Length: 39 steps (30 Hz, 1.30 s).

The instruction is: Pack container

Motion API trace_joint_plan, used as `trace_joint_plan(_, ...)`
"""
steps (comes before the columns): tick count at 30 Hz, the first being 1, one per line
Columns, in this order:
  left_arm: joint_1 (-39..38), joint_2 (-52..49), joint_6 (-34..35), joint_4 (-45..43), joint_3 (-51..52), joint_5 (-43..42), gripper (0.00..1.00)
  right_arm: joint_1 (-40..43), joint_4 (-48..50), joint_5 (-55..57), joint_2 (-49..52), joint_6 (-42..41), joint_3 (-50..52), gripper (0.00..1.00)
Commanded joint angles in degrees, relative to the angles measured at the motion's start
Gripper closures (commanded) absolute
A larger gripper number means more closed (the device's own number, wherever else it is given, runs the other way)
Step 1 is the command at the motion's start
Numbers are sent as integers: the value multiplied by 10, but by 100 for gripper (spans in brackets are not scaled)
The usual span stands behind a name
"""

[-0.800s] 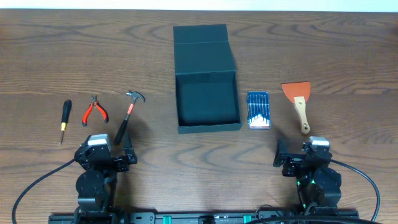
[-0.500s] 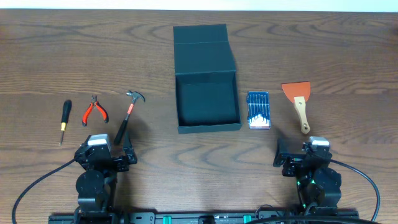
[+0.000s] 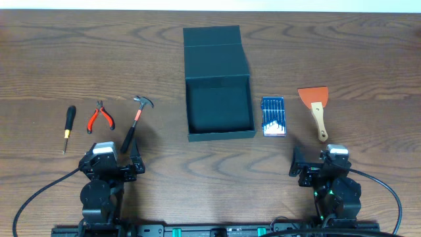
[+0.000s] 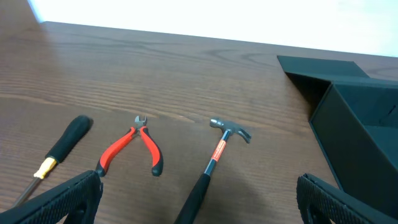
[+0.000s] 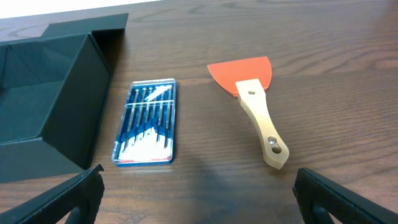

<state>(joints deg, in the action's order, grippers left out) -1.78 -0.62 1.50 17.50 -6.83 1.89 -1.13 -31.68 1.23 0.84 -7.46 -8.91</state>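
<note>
At near edge | left claw [image 3: 112, 163] released | right claw [image 3: 322, 164] released | container [image 3: 220, 108] lid open

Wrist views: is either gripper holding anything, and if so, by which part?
Nothing is held: the left gripper and the right gripper both have their jaws open and empty.

Dark teal box [image 3: 219, 79]; brown wood-grain table [image 3: 66, 52]; orange-bladed, pale-handled scraper [image 3: 316, 107]; red-handled pliers [image 3: 99, 112]; blue case [image 3: 273, 116].
</note>
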Motion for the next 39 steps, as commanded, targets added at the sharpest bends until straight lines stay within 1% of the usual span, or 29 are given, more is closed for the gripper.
trace_joint_plan(1,-2,4,-3,0,15,5,2,4,0,2,-5,-8,5,1)
trace_joint_plan(35,-2,4,-3,0,15,4,2,4,7,3,-5,-8,5,1)
trace_joint_plan(39,-2,4,-3,0,15,5,2,4,9,15,-5,-2,5,1)
